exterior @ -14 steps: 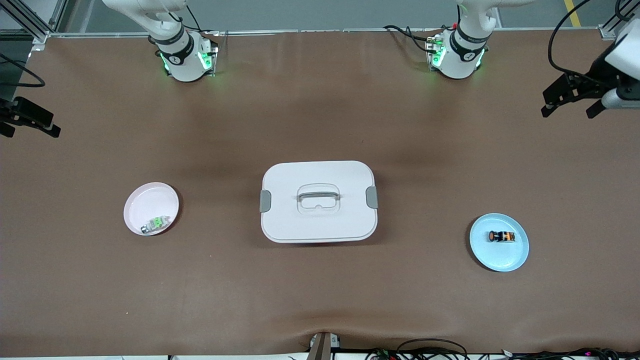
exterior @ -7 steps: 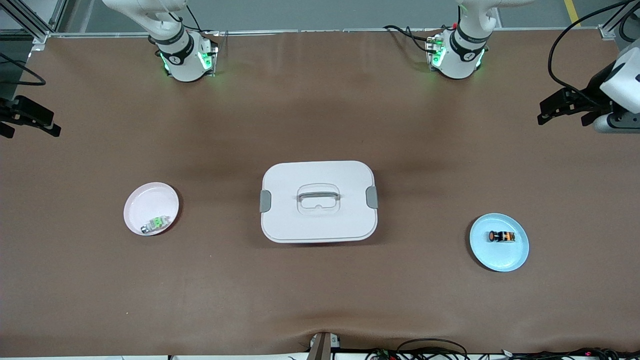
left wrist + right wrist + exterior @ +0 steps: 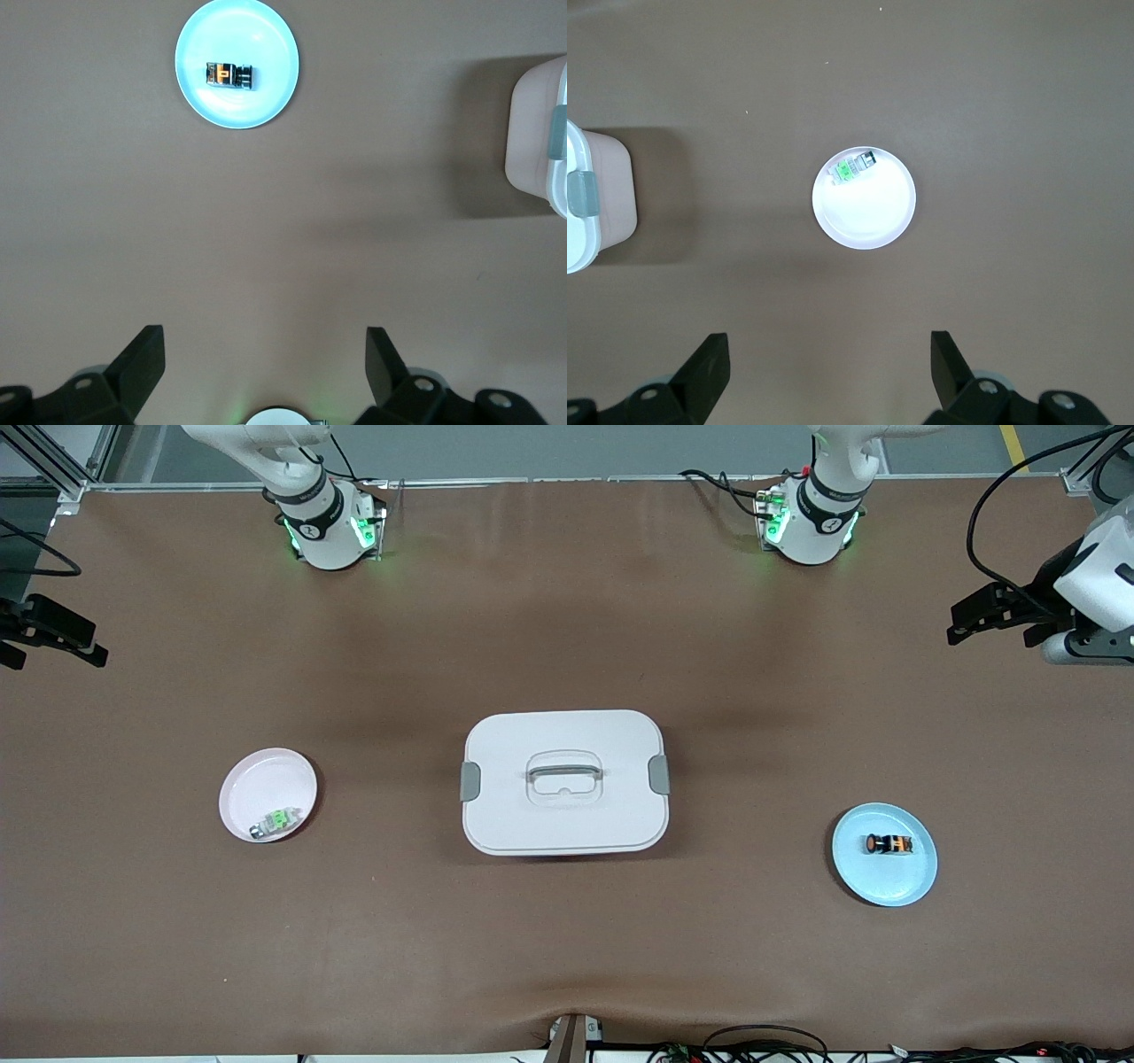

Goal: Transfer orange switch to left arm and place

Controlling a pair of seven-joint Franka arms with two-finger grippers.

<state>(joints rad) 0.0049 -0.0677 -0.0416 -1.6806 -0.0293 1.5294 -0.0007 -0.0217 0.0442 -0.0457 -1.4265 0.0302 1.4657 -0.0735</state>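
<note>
The orange switch point(image 3: 889, 844), a tiny black cylinder with an orange end, lies on a light blue plate point(image 3: 886, 881) toward the left arm's end of the table. In the left wrist view the switch point(image 3: 230, 74) lies on the same plate point(image 3: 257, 35). My left gripper point(image 3: 990, 627) is open and empty, high over the table edge at that end. My right gripper point(image 3: 53, 655) is open and empty over the table edge at the right arm's end. The white box point(image 3: 564, 781) with grey latches stands at the table's middle, between the two plates.
A pink plate point(image 3: 261, 779) toward the right arm's end holds a small green and silver component point(image 3: 273, 821), which also shows in the right wrist view point(image 3: 852, 167). The box's ends show in the left wrist view point(image 3: 540, 142) and the right wrist view point(image 3: 594, 199). Cables run along the front edge.
My left gripper has shifted a little down and inward in the front view, and its wrist has turned. The right arm, the box, the plates and the switch have not moved.
</note>
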